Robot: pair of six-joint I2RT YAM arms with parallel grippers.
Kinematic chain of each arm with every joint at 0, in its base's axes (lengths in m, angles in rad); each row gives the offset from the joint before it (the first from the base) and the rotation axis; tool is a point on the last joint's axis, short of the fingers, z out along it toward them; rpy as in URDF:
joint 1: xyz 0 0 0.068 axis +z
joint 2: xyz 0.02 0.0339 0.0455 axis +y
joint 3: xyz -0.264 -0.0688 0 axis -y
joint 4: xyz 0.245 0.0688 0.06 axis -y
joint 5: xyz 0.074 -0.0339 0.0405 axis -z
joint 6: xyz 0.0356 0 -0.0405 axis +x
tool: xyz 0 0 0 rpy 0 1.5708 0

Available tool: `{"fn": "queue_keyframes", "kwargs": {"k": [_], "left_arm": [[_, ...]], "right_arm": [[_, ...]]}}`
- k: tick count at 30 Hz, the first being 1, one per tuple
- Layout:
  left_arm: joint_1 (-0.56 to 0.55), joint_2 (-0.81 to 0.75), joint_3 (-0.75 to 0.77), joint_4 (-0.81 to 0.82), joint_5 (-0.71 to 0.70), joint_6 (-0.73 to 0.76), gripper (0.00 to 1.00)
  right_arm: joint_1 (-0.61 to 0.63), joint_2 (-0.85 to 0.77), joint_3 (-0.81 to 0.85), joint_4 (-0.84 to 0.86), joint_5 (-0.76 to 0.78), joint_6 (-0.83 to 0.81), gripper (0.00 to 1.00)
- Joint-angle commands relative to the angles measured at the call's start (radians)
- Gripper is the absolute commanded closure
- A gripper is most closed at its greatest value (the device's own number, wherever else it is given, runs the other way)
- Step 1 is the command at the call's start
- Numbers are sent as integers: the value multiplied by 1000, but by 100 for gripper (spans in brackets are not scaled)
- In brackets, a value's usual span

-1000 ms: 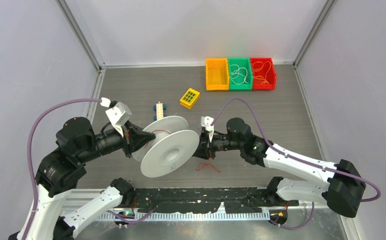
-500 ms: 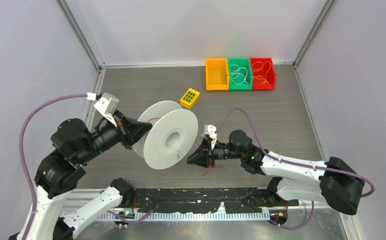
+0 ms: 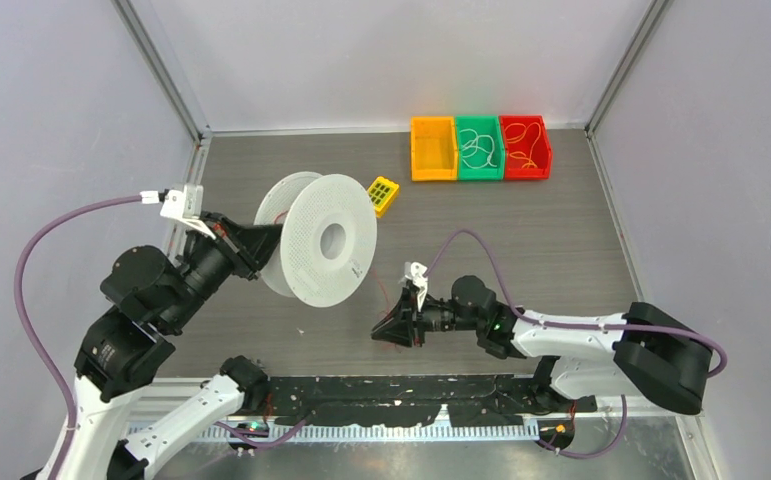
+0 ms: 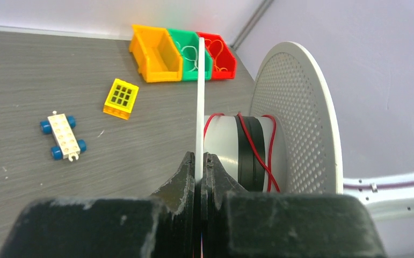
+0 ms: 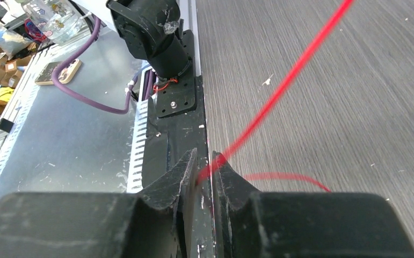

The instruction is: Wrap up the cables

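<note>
Winding step: L gripper [image 4: 199, 157] clamps white spool [image 3: 326, 250] by its flange, R gripper [image 5: 207, 164] closing around red cable [image 5: 280, 86]. Next, prob.: rotate spool w/ cable taut, guiding it on evenly.

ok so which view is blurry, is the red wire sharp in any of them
Right wrist view: the red wire is a soft streak leading up from the right gripper, while the table behind is sharp. Left wrist view: the wire's turns on the spool are crisp; only the left gripper at the bottom is slightly soft. Top view: even light, the wire a faint thread.
</note>
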Motion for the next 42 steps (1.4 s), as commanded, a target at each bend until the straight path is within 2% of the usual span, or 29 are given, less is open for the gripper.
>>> {"fn": "queue_keyframes", "kwargs": {"k": [1, 2, 3, 5, 10, 14, 16, 19, 22, 26, 29, 32, 35, 39, 42], "left_arm": [[1, -19, -5, 164, -153, -91, 100], [0, -20, -7, 168, -172, -99, 100], [1, -20, -12, 174, -192, -106, 100], [0, -19, -25, 186, -225, -115, 100], [0, -5, -51, 189, -324, -151, 100], [0, 18, -72, 217, -394, -99, 100], [0, 40, -80, 223, -447, -43, 100], [0, 87, -94, 224, -511, 57, 100], [-1, 144, -93, 196, -545, 159, 100], [-17, 231, -71, 128, -558, 271, 100], [-81, 255, -85, 122, -636, 403, 100], [-149, 258, -103, 135, -695, 520, 100], [-164, 233, -122, 133, -607, 600, 100], [-164, 158, -171, 125, -380, 686, 100], [-165, 130, -177, 79, -267, 726, 100]], "right_arm": [[19, 44, -24, 113, 48, 28, 79], [27, 51, -26, 133, 54, 34, 81], [31, 64, -35, 157, 67, 36, 90], [46, 83, -41, 189, 92, 38, 94], [76, 127, -21, 217, 115, 48, 95], [118, 140, 35, 171, 149, 36, 95], [154, 110, 87, 69, 213, -3, 95], [234, 47, 217, -214, 335, -119, 95], [272, -10, 360, -394, 427, -187, 95], [283, -24, 539, -604, 463, -268, 95], [281, -11, 670, -783, 494, -361, 95], [272, -5, 797, -878, 510, -410, 95], [229, 1, 860, -918, 496, -442, 95], [139, 5, 928, -970, 459, -460, 95], [74, 3, 965, -1006, 421, -470, 95]]}}
